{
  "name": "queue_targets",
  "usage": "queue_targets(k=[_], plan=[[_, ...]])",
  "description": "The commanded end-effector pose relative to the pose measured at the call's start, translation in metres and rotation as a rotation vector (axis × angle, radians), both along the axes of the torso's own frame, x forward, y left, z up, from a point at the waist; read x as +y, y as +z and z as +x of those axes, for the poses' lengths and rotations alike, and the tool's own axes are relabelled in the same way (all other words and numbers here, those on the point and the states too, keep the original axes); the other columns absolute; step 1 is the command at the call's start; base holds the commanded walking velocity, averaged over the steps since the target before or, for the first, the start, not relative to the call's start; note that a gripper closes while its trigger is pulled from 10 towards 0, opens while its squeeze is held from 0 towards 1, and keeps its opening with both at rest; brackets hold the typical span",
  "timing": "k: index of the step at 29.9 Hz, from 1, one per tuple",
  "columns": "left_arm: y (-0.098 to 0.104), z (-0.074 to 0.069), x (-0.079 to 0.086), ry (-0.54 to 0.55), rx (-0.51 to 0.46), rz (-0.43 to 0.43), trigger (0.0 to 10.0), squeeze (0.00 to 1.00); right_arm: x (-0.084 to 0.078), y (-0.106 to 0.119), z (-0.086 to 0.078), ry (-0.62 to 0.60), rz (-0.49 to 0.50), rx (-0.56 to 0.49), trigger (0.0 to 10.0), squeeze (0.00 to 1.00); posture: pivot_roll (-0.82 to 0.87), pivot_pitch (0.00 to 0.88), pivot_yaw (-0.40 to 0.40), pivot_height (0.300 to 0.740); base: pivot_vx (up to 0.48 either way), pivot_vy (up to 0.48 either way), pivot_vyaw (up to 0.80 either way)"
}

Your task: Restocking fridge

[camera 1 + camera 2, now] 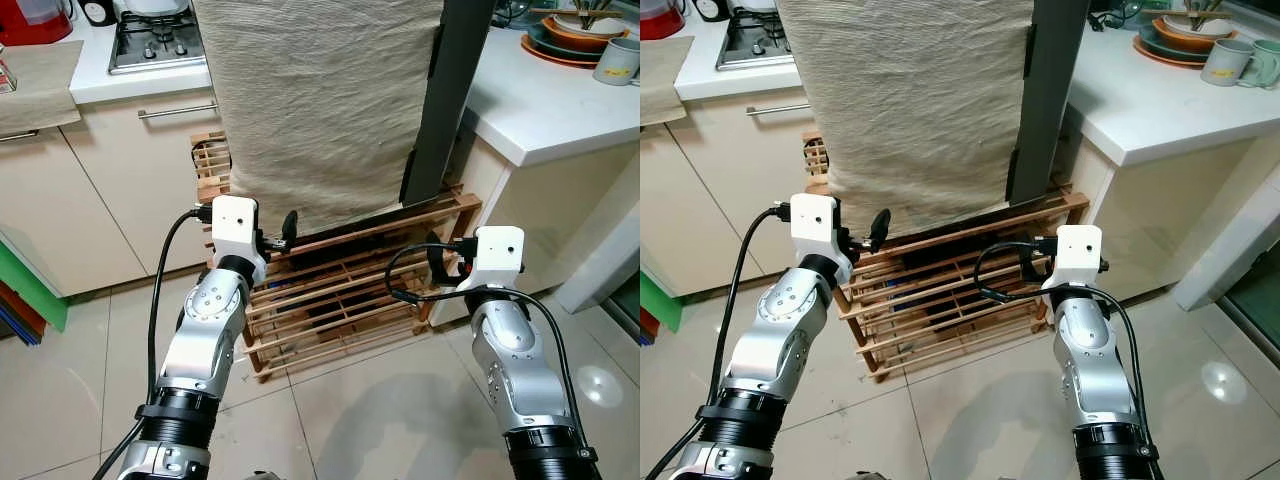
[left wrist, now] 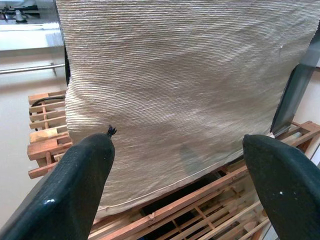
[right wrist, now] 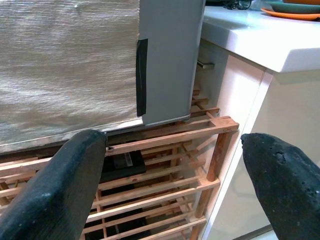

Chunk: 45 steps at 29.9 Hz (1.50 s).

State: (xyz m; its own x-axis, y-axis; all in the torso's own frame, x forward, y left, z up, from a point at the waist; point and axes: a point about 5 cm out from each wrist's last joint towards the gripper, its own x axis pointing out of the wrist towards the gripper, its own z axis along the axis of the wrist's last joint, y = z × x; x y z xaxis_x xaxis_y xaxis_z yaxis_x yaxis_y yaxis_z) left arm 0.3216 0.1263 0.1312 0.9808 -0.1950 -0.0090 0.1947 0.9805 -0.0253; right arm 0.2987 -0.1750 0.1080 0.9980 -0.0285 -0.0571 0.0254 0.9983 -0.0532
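Observation:
A small fridge draped in a beige cloth (image 1: pixel 320 110) stands straight ahead, its grey side panel (image 1: pixel 450 100) bare on the right. It rests on a slatted wooden rack (image 1: pixel 340 300) with dark items between the slats. My left gripper (image 1: pixel 280 238) is open just short of the cloth's lower left edge; the left wrist view has the cloth (image 2: pixel 180 75) between its two fingers. Lower and to the right, my right gripper (image 1: pixel 437 262) hangs open in front of the rack's right end, and the right wrist view looks at the grey panel's bottom corner (image 3: pixel 167 75). Neither holds anything.
A white counter (image 1: pixel 540 110) with stacked dishes (image 1: pixel 570 40) and a mug (image 1: pixel 617 60) juts in on the right, close to the fridge. Cream cabinets (image 1: pixel 120 180) and a gas hob (image 1: pixel 155 40) stand behind on the left. Tiled floor (image 1: pixel 350 420) lies below my arms.

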Motion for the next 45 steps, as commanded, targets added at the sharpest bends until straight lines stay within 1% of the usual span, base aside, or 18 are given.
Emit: queue_targets(k=[1,12,13,14,17,28,30,37,45], plan=[[0.001,-0.001,0.0,-0.006,-0.003,0.011,10.0,0.0,0.001,0.006,0.002,0.004,0.0,-0.028,10.0,0.0,-0.12,0.0,0.04,0.74,0.0,0.0,0.0],[0.001,-0.001,0.0,-0.006,-0.003,0.011,10.0,0.0,0.001,0.006,0.002,0.004,0.0,-0.028,10.0,0.0,-0.12,0.0,0.04,0.74,0.0,0.0,0.0],[-0.001,-0.003,-0.001,-0.013,0.002,0.013,10.0,0.0,0.004,0.006,0.002,0.026,-0.014,-0.023,10.0,0.0,0.0,0.0,0.0,0.74,0.0,0.0,0.0],[0.002,0.001,-0.004,-0.03,-0.011,0.019,10.0,0.0,0.002,0.006,0.002,0.008,-0.009,-0.03,10.0,0.0,-0.15,0.0,0.06,0.74,0.0,0.0,0.0],[0.008,0.006,-0.008,-0.054,-0.036,0.029,10.0,0.0,-0.003,0.007,0.003,-0.031,0.003,-0.043,10.0,0.0,-0.14,0.0,0.052,0.74,0.0,0.0,0.0],[0.007,0.005,-0.007,-0.06,-0.029,0.014,10.0,0.0,-0.001,0.006,0.004,-0.025,0.005,-0.043,10.0,0.0,-0.14,0.0,0.056,0.74,0.0,0.0,0.0],[0.007,0.005,-0.009,-0.08,-0.026,0.0,10.0,0.0,-0.001,0.006,0.003,-0.03,0.005,-0.043,10.0,0.0,-0.15,0.0,0.059,0.74,0.0,0.469,0.0],[0.007,0.005,-0.011,-0.094,-0.023,-0.019,10.0,0.0,-0.003,0.005,0.001,-0.041,0.006,-0.041,10.0,0.0,-0.15,0.0,0.055,0.74,0.0,0.475,0.0],[0.008,0.005,-0.007,-0.09,-0.027,-0.032,10.0,0.0,-0.004,0.007,0.002,-0.043,0.011,-0.052,10.0,0.0,-0.14,0.0,0.054,0.74,0.0,0.48,0.0]])
